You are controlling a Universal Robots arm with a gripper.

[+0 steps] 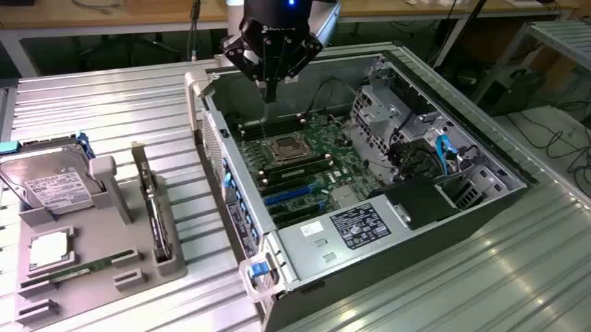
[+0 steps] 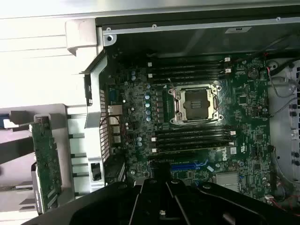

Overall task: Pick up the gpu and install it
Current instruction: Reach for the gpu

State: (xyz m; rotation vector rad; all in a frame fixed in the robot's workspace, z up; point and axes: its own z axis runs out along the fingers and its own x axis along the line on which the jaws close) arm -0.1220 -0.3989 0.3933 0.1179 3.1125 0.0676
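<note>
— Green circuit board standing on edge: is that the gpu (image 1: 157, 221)?

— Yes. It stands on its long edge in a slot of the grey tray (image 1: 180, 268). The tray lies on the ribbed metal counter (image 1: 102, 104), just beside the open computer case (image 1: 309, 238). In the exterior view the card sits at about 8 o'clock from the end effector (image 1: 268, 95), well apart from it. Nothing is touching it.

— And the end effector itself?

— Clenched, with nothing in its grip. It hangs tip-down over the far end of the case, above the motherboard (image 1: 323, 166). That puts it at about 11 o'clock from the processor socket (image 1: 288, 149) in the exterior view.

— What shares the tray with the card?

— A hard drive (image 1: 51, 183) with a white label lies at about 10 o'clock from the gpu. A square processor chip (image 1: 48, 250) lies flat near 8 o'clock. A narrow green memory stick (image 1: 83, 270) lies near 7 o'clock, close to the chip.

— And inside the case?

— Blue expansion slots (image 1: 291, 195) run across the motherboard at 6 o'clock from the socket, and dark memory slots flank the socket on both sides. A labelled metal box (image 1: 356, 225) sits at the near end of the case, around 5 o'clock from the socket.
</note>
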